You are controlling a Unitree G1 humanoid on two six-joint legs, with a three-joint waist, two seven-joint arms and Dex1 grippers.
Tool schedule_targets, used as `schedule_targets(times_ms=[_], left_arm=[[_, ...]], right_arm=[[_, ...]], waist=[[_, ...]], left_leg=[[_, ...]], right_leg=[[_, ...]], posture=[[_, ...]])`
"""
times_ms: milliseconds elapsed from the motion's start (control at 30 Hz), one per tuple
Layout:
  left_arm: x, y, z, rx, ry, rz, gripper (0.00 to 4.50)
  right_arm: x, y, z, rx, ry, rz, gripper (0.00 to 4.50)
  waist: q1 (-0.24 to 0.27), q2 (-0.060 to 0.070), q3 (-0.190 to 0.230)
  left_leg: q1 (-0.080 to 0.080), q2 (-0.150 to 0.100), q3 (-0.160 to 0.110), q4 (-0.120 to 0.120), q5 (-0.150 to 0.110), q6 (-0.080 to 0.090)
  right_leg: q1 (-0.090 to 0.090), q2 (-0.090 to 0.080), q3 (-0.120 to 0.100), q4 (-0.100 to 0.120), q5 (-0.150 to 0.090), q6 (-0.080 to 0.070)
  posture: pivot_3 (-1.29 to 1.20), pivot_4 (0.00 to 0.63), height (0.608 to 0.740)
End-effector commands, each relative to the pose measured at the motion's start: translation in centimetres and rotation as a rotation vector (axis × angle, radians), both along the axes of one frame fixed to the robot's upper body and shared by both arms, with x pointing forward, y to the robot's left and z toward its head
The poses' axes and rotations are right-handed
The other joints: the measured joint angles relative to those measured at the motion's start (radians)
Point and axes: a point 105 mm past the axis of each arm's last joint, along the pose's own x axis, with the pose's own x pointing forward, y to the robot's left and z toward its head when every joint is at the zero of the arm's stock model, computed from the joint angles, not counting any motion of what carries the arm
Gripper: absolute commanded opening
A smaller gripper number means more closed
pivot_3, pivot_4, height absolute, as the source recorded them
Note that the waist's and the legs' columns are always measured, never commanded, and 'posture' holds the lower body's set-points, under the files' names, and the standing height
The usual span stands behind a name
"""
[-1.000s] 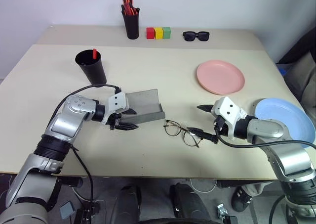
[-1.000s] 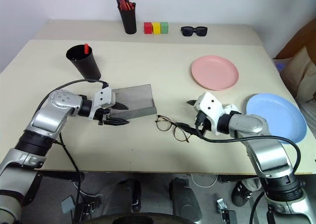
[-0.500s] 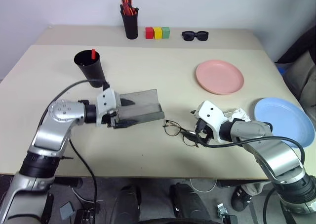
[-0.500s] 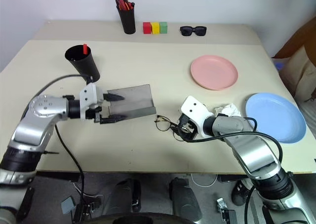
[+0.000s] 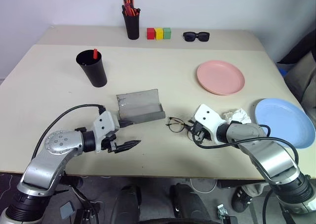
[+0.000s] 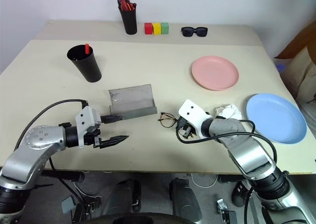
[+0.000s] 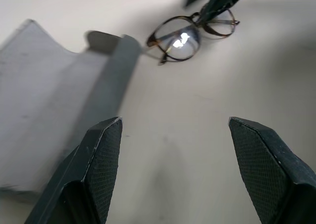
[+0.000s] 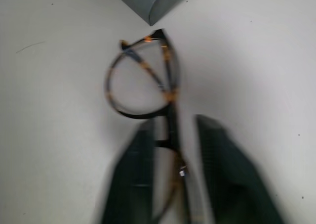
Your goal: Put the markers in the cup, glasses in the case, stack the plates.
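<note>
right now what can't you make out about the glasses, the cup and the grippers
- Glasses: in the eye views the right gripper covers the near lens; the right wrist view is blurred, so whether the fingers truly pinch the frame is unclear.
- Cup: a red tip shows above the rim; the cup wall hides the rest inside.
- Case: cut off by the left wrist view's edge.
- Left gripper: open, nothing hidden.

From the head we look forward and down through two eyes side by side, both taking in the whole worktop [image 5: 163,70] up to the wall. Our left wrist camera sits low, close over the surface, facing the glasses [image 7: 190,33] and the case [image 7: 54,100]. Our right wrist camera looks down, nearer still, on those same glasses and one case corner.
</note>
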Motion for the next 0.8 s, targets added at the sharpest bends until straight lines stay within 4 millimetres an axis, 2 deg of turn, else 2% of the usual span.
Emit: schedule_targets(times_ms=[33, 233, 400, 500, 600, 800], left_arm=[[-0.1, -0.1, 0.9, -0.012, -0.035, 0.005, 3.51], [0.5, 0.4, 0.8, -0.037, -0.038, 0.057, 3.51], [1.2, 2.2, 0.5, -0.082, -0.037, 0.183, 3.51], [1.2, 3.7, 0.0, -0.109, -0.025, 0.259, 3.51], [1.1, 5.0, -0.6, -0.110, -0.018, 0.320, 3.51], [0.3, 6.4, -0.7, -0.131, -0.013, 0.380, 3.51]], right_arm=[[0.2, 0.1, 0.4, -0.003, -0.021, 0.001, 0.06], [0.6, -0.2, 1.3, -0.029, -0.067, 0.022, 0.06], [1.0, 0.5, 5.0, -0.029, -0.225, 0.163, 0.06], [1.1, 2.7, 7.8, 0.007, -0.309, 0.316, 0.06], [2.2, 6.3, 9.5, 0.023, -0.377, 0.466, 0.06], [5.6, 12.5, 9.7, 0.001, -0.438, 0.613, 0.06]], waist=[[-0.001, -0.001, 0.000], [-0.001, 0.000, 0.000], [-0.004, 0.000, 0.000], [-0.013, 0.000, 0.000], [-0.026, 0.000, 0.000], [-0.030, 0.000, 0.000]], left_leg=[[0.000, 0.000, 0.000, 0.000, 0.000, 0.000], [0.000, 0.000, 0.000, 0.000, 0.000, 0.000], [0.000, 0.000, 0.000, 0.000, 0.000, 0.000], [0.001, 0.000, 0.000, 0.000, 0.000, 0.000], [0.001, 0.001, 0.000, -0.001, 0.000, 0.000], [0.001, 0.001, 0.001, -0.001, 0.000, 0.000]], right_leg=[[0.000, 0.000, 0.000, 0.000, 0.000, 0.000], [0.000, 0.000, 0.000, 0.000, 0.000, 0.000], [0.000, 0.000, 0.000, 0.000, 0.000, 0.000], [0.000, 0.000, 0.000, 0.000, 0.000, 0.000], [0.000, 0.000, 0.000, 0.000, 0.000, 0.000], [-0.001, 0.000, 0.000, 0.001, 0.001, 0.001]], posture=[[0.00, 0.150, 0.725], [0.00, 0.150, 0.725], [0.00, 0.150, 0.725], [0.00, 0.150, 0.725], [0.00, 0.150, 0.725], [0.00, 0.150, 0.725]])
